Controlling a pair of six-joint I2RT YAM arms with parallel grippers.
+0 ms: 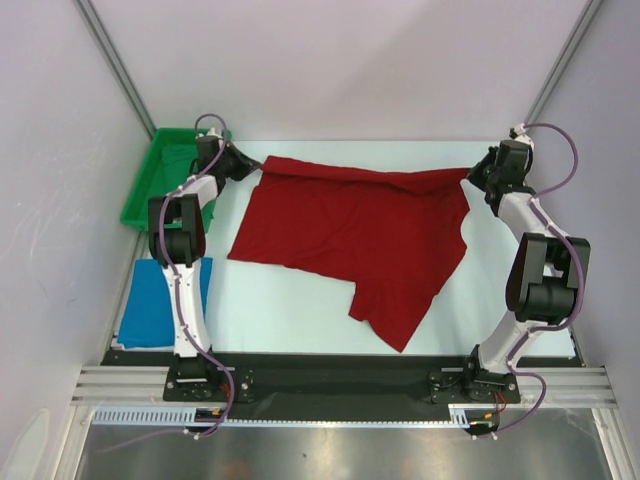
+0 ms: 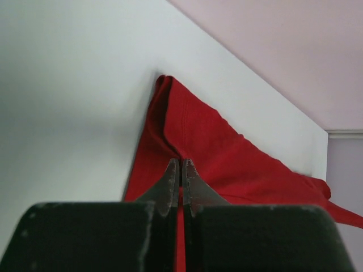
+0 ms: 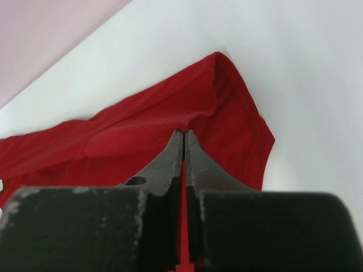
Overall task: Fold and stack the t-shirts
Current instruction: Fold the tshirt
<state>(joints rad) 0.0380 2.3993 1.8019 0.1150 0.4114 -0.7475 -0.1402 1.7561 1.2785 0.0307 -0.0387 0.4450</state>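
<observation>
Both claws are clamped on the red shirt (image 1: 350, 235) — the left claw (image 1: 250, 165) pinches its far left corner and the right claw (image 1: 470, 173) its far right corner. Each wrist view shows the fingers pressed together with red cloth caught between them. The shirt's far edge runs stretched between the two claws. The rest spreads toward the near side across the white worktop (image 1: 290, 310), with one part reaching down right of centre. The blue shirt (image 1: 150, 305) lies as a flat rectangle at the near left, just beside the left arm and well apart from the red one. A green bin (image 1: 140, 205) sits at the far left — beyond the blue shirt.
</observation>
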